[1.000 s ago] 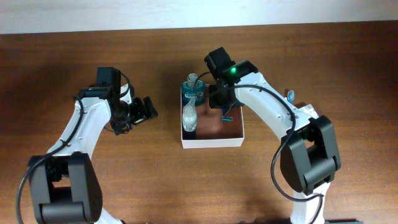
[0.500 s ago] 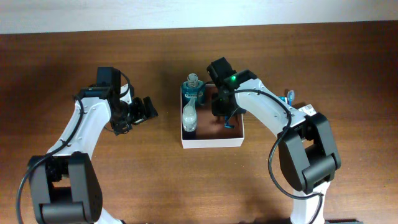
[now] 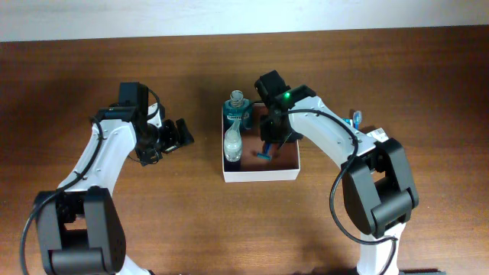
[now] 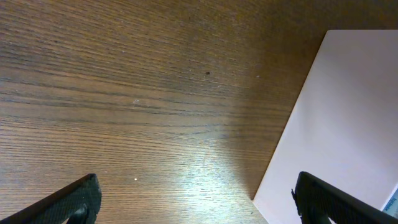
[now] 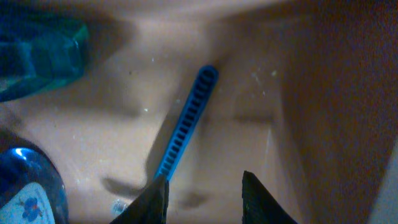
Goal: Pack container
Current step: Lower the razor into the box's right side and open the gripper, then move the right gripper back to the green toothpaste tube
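Overhead, the blue ridged stick (image 3: 263, 156) that the right gripper (image 5: 205, 196) had held clamped a second earlier lay flat on the floor of the container (image 3: 260, 175), the jaws parted above it. The container sat open side up, right of the wide-spread left gripper (image 3: 176, 136). Roughly square, it showed no clear long axis, its walls running left-right and near-far.
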### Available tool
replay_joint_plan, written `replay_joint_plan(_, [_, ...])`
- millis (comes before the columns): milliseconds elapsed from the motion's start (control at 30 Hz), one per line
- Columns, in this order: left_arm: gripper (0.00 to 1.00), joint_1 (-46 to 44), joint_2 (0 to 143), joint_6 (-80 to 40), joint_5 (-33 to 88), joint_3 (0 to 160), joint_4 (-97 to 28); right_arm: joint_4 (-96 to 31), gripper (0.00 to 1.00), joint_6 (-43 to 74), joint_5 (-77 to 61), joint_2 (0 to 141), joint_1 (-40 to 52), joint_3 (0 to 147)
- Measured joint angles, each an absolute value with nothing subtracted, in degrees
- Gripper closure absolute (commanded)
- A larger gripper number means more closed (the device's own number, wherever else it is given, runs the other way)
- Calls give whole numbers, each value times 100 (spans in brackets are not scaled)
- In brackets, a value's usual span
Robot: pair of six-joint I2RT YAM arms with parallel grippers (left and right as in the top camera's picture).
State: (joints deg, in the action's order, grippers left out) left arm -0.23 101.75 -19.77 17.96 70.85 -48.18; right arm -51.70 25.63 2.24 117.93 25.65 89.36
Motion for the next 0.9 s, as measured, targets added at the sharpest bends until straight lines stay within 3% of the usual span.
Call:
replay_joint_plan(400, [1,-23,10175,-1977,1796,7085,-4818,-6222,68,2344,198,10567,2403,9922])
replay_joint_plan(667, [1,-23,10175,-1977,1793,7085,-4816,-7155,68,1957,403,9832,1472,10012])
replay_joint_plan(900, [1,-23,10175,-1977,1793,7085,-4816,-6993,65,1627,504,9863,902,9430])
